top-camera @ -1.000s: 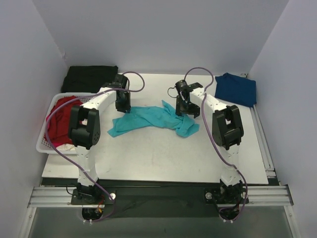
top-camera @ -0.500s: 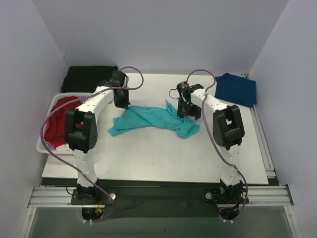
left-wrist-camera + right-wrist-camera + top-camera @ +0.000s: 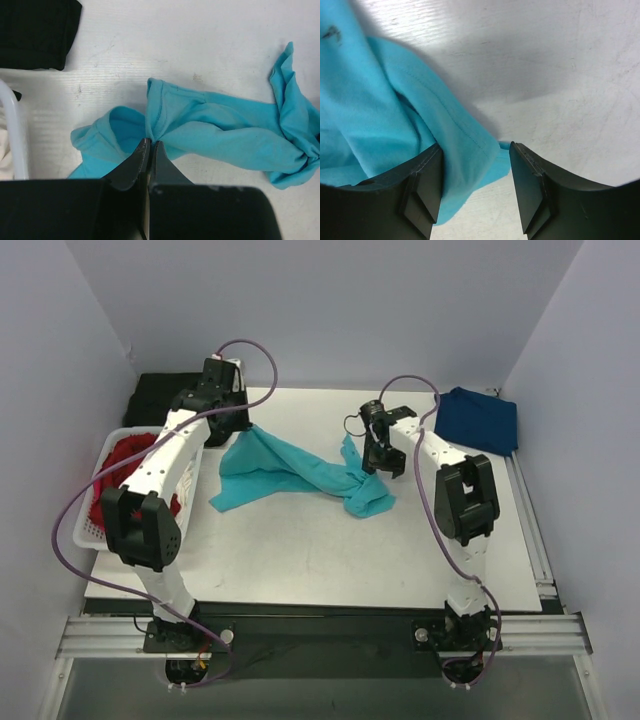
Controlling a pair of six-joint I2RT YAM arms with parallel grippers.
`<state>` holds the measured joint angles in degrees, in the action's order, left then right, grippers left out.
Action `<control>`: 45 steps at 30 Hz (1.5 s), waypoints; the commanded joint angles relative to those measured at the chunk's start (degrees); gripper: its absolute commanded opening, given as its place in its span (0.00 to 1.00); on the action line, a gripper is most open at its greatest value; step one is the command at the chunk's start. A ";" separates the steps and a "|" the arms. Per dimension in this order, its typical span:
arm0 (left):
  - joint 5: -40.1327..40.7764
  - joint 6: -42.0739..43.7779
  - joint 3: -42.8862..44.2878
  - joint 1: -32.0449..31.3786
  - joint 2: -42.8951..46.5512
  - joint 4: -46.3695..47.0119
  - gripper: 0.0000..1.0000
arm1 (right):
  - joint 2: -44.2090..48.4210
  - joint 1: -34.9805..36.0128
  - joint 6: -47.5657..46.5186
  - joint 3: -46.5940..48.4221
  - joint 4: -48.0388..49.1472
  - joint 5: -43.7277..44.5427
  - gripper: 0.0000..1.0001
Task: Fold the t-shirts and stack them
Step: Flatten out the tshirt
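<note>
left claw (image 3: 150, 146): pinching the teal t-shirt (image 3: 220, 132) hem
right claw (image 3: 475, 148): spread, cloth edge between
risk: that thin edge might slip out

Left arm (image 3: 163, 458) and right arm (image 3: 428, 451), as I view them from above: white tubular links joined by bulky black joint housings (image 3: 466, 502), each with a black base (image 3: 178, 632) at the near edge. A thin purple cable (image 3: 247, 342) loops along each arm. Left gripper (image 3: 150, 145): two matte black fingers tapering to narrow tips. Right gripper (image 3: 475, 155): broad black fingers (image 3: 530, 192) with flat rectangular pads set into their inner faces.
</note>
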<state>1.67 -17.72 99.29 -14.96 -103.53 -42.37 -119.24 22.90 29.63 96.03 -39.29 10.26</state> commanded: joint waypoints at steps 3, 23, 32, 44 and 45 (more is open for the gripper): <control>5.70 -2.14 2.49 0.99 4.12 -4.90 0.00 | 5.42 4.43 -4.31 5.73 -1.93 2.83 0.53; 7.56 -8.48 -21.85 2.66 15.90 -9.48 0.00 | -9.43 6.46 -10.99 19.37 -0.97 -4.37 0.54; 7.82 -9.35 -24.05 2.83 16.51 -9.14 0.00 | -12.94 6.99 -11.52 20.08 0.00 -8.15 0.53; 7.82 -9.18 -24.05 3.71 18.62 -9.31 0.00 | -12.95 6.90 -9.94 14.19 -0.09 -9.82 0.08; 7.73 -9.09 -23.88 4.06 18.88 -9.31 0.00 | -12.51 6.90 -9.68 13.06 -0.09 -9.47 0.00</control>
<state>9.58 -26.59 74.85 -11.79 -87.05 -52.07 -133.03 29.67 19.38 111.22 -37.10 0.80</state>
